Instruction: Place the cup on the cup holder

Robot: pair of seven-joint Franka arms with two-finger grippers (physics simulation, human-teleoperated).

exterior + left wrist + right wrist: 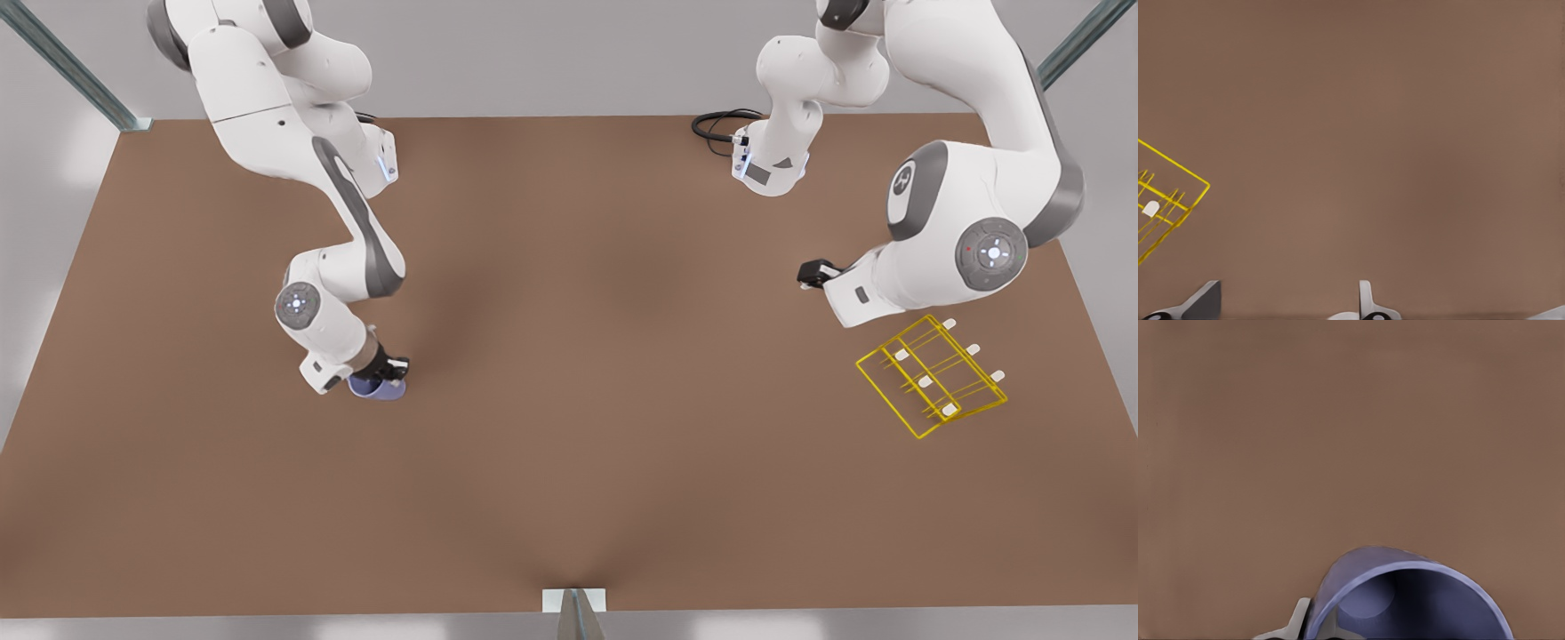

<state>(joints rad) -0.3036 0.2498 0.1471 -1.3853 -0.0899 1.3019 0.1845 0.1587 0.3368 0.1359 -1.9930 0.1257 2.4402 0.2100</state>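
Cup (378, 387) sits on the front view's left, right gripper (391, 366) clamped on its rim; the rack (932, 375) is far right. Thin pinch, it could slip mid-carry. Left gripper (811, 273) waits by the rack, jaws apart.

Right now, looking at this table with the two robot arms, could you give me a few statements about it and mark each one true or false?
1. The cup sits on the cup holder. False: it is far from it, on the front view's left.
2. The right tool is at the cup, with a finger against the cup's outer wall. True.
3. The cup holder is red. False: it is yellow wire with white-tipped pegs.
4. The left tool waits near the cup holder, holding nothing. True.
5. The cup has a handle. False: none shows.
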